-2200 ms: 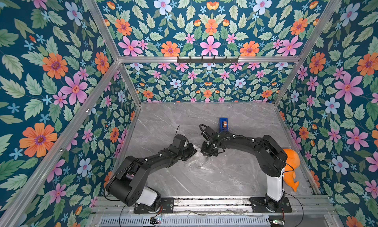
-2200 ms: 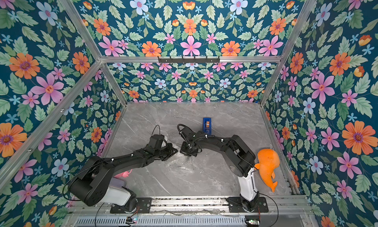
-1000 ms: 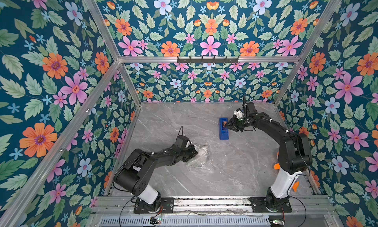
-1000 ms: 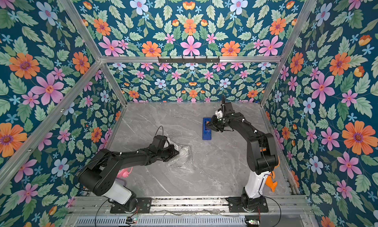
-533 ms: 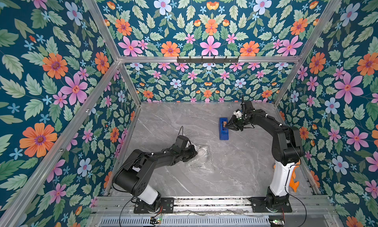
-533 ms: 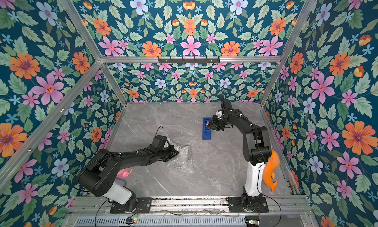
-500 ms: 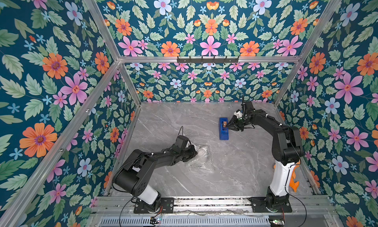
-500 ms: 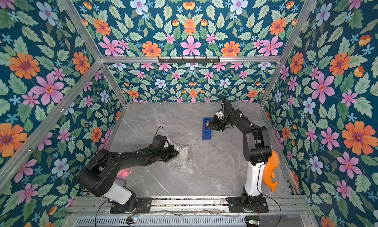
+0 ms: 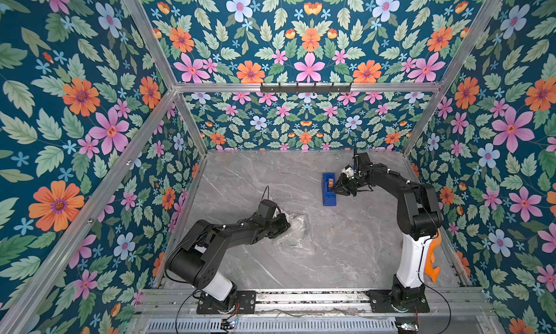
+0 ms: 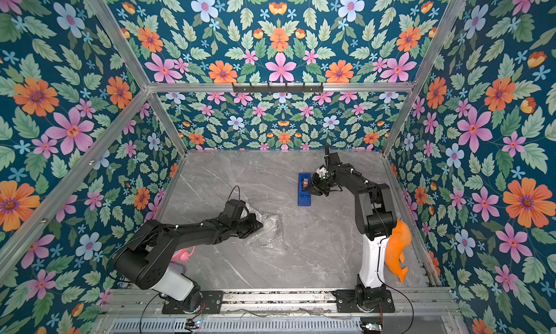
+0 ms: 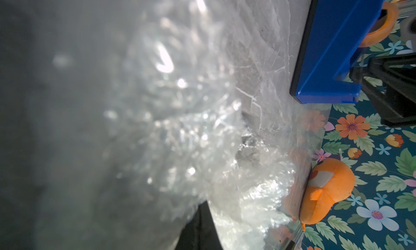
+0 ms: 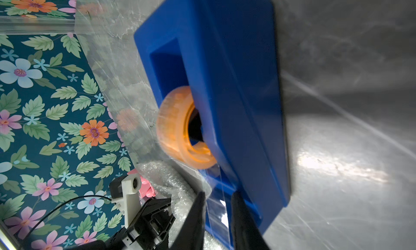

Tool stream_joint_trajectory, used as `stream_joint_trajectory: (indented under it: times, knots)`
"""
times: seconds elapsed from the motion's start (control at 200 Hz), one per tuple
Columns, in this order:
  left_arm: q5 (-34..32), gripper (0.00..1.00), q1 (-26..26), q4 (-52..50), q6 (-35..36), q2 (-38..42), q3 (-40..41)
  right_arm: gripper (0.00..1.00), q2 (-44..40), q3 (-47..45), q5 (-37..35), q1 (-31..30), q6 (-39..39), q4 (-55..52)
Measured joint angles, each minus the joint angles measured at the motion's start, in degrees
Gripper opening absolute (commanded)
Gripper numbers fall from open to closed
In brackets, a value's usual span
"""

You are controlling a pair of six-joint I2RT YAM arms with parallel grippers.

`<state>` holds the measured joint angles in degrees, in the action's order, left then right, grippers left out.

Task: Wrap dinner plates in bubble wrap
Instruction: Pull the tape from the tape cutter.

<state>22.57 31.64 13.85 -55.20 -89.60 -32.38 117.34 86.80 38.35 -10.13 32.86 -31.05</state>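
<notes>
Bubble wrap (image 9: 296, 231) lies crumpled mid-table in both top views, on the left arm's side. The left arm is stretched low and forward. The left gripper (image 9: 284, 225) is at the wrap's edge, jaws closed and pinching the film. The right arm is bent high at the elbow and reaches toward the far wall. The right gripper (image 9: 337, 190) tips down onto the blue tape dispenser (image 9: 328, 194). The plate cannot be picked out under the wrap. The orange whale toy (image 10: 397, 242) is half hidden behind the right arm's base, by the right wall. A pink object (image 10: 183, 252) is mostly hidden behind the left arm. The grey table (image 9: 255, 179) is bare between wrap and dispenser.

Left wrist: blurred bubble wrap (image 11: 191, 125) fills most of the frame. The dispenser (image 11: 333, 46) is cut off by the frame. The whale (image 11: 326, 188) sits at the table's edge against the wall.

Right wrist: the right gripper (image 12: 218, 193) has its fingers (image 12: 197, 215) a narrow gap apart. A clear tape strip runs between them from the orange roll (image 12: 177, 129). Contact with the strip is unclear.
</notes>
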Motion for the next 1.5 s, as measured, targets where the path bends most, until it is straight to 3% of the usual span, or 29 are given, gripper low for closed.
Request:
stream_joint_trajectory:
  times: [0.4,0.455,0.535,0.575,1.5]
  knots:
    - [0.00,0.00,0.13,0.37,-0.02,-0.15,0.11,0.01,0.57,-1.01,1.95,0.17,1.11,1.64]
    - [0.00,0.00,0.20,0.44,-0.02,-0.17,0.11,0.03,0.48,-1.01,1.95,0.20,1.07,1.64]
    - [0.00,0.00,0.26,0.72,-0.02,-0.35,0.15,0.19,0.13,-1.25,1.86,0.26,1.18,1.66]
    - [0.00,0.00,0.28,0.87,-0.04,-0.42,0.20,0.23,0.02,-1.27,1.68,0.39,1.46,1.64]
    - [-0.07,0.00,0.83,2.38,-0.39,-0.92,0.44,0.24,0.70,-1.92,6.34,2.60,1.70,2.93]
